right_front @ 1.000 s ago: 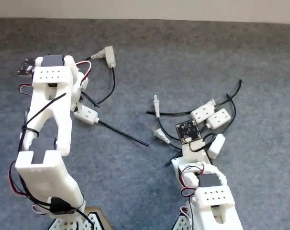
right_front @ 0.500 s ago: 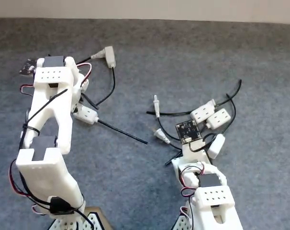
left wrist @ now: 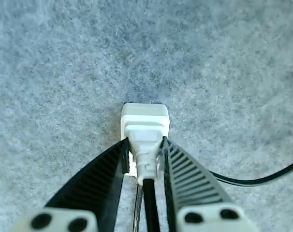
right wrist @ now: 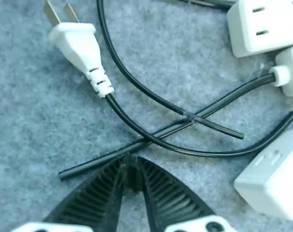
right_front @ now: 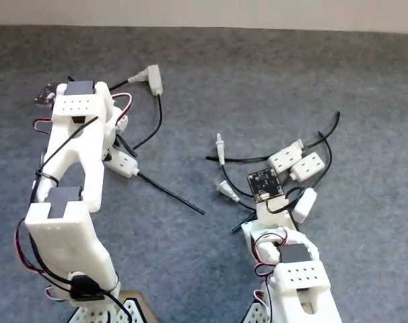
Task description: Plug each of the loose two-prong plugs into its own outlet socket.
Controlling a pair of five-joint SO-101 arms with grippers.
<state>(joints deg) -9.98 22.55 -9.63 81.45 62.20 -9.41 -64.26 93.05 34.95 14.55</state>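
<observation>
White plug (left wrist: 145, 145) is sitting in a white socket (left wrist: 144, 115) on the grey carpet (left wrist: 233, 58), well apart from the right pincer (right wrist: 132, 170). The left pincer (left wrist: 145, 162) is gripping this plug from both sides. The right pincer is closed, with its tips meeting at a black cord (right wrist: 224, 102); perhaps it is pinching it, I cannot tell. Near the right pincer a loose plug (right wrist: 79, 43) is lying flat, and a free socket (right wrist: 265, 24) is resting beyond the cord.
</observation>
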